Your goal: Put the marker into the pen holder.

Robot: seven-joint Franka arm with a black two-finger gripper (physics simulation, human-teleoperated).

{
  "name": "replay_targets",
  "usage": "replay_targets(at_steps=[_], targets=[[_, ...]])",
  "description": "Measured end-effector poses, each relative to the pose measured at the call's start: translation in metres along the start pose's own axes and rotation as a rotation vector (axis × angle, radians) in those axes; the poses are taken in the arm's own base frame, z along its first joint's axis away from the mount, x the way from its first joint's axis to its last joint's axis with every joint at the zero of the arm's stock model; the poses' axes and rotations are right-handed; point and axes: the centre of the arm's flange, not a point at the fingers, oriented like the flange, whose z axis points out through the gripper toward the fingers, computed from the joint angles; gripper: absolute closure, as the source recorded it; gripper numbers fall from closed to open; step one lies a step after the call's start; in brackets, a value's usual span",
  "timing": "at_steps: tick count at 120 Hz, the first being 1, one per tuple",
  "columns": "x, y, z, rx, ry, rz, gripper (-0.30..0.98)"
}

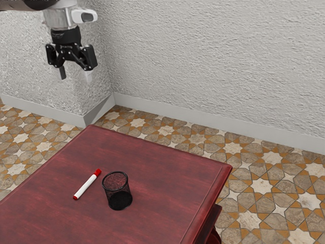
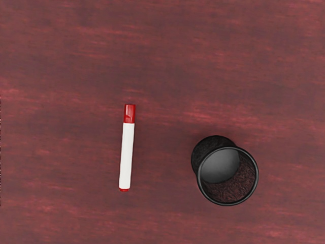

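Note:
High above the table, at the exterior view's upper left, my gripper [image 1: 75,75] stands open, its two fingers apart with nothing between them. A white marker [image 1: 87,186] with a red cap lies flat on the dark red table. Beside it, without touching, the black mesh pen holder [image 1: 118,190] stands upright. From above in the wrist view, the marker [image 2: 127,155] and the round-rimmed pen holder [image 2: 219,170] are apart; no pen shows inside the holder.
The red wooden table [image 1: 167,173] has its edge and a corner toward the exterior view's right. Behind it are a patterned tile floor [image 1: 261,185] and a rough white wall [image 1: 218,66] with a pale baseboard.

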Motion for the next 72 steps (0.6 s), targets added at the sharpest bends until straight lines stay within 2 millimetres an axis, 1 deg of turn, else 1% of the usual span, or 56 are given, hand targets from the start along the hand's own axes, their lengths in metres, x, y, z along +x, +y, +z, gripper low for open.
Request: replay_targets(at_steps=[10,14,20,25,28,33,38,42,48,61,65,72], targets=[[0.006,-0.007,0.003,0.0,0.011,-0.017,0.0],[0.013,-0.01,0.011,0.001,0.0,-0.023,0.0],[0.031,-0.016,0.041,0.003,-0.05,-0.038,0.0],[0.045,-0.027,0.071,0.006,-0.102,-0.063,0.0],[0.052,-0.04,0.093,0.006,-0.136,-0.087,0.0],[0.061,-0.066,0.132,-0.002,-0.191,-0.139,0.0],[0.066,-0.086,0.159,-0.006,-0.223,-0.178,0.0],[0.069,-0.096,0.174,-0.004,-0.234,-0.197,0.0],[0.071,-0.104,0.195,-0.002,-0.245,-0.213,0.0],[0.065,-0.109,0.24,-0.001,-0.252,-0.216,0.0],[0.062,-0.109,0.25,0.003,-0.243,-0.212,0.0],[0.061,-0.108,0.259,0.01,-0.221,-0.204,0.0]])
